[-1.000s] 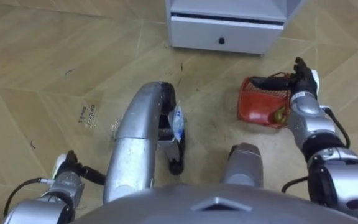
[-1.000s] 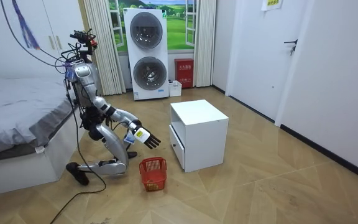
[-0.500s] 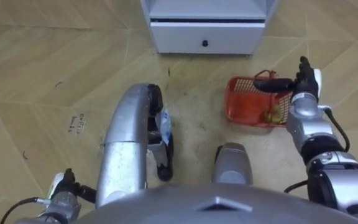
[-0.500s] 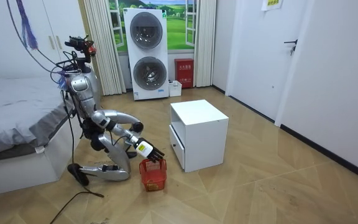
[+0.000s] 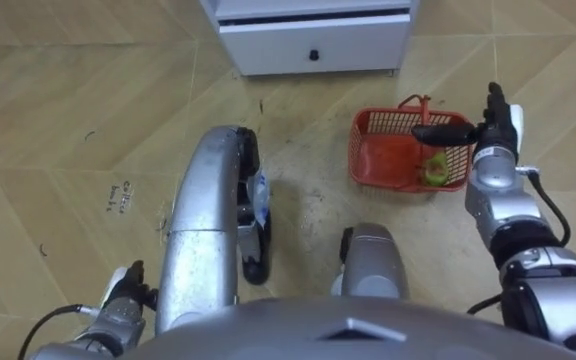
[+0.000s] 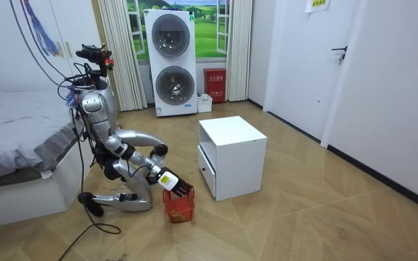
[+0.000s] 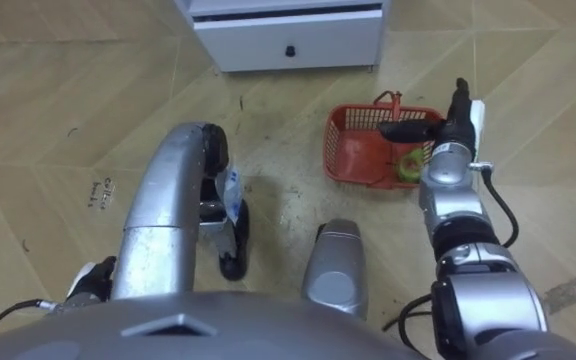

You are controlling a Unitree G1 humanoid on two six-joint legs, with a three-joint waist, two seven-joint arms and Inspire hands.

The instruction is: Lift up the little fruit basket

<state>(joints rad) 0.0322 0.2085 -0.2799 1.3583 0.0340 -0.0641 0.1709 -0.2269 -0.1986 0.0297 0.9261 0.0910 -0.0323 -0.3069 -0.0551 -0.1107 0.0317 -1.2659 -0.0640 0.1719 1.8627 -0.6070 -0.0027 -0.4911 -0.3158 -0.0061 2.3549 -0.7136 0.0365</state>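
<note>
The red fruit basket [image 5: 360,150] stands on the wood floor in front of my right knee, with a green fruit [image 5: 434,170] in its right corner and its thin red handle [image 5: 414,102] at the far side. My right hand [image 5: 494,128] is at the basket's right rim, open, its fingers straight and its thumb [image 5: 442,130] stretched left across the top of the basket. In the room view I kneel on the floor beside the bed, my right hand [image 6: 167,180] just above the basket [image 6: 180,210]. My left hand [image 5: 128,296] hangs low at the lower left.
A white cabinet [image 5: 313,45] with a slightly open drawer stands just beyond the basket. In the room view the bed [image 6: 20,145] is behind me and stacked washing machines [image 6: 171,61] stand at the far wall. Open floor lies on the room view's right.
I have bent lower and the eye views have shifted with me. My right hand has come down from above the basket to its top rim. The basket has stayed on the floor.
</note>
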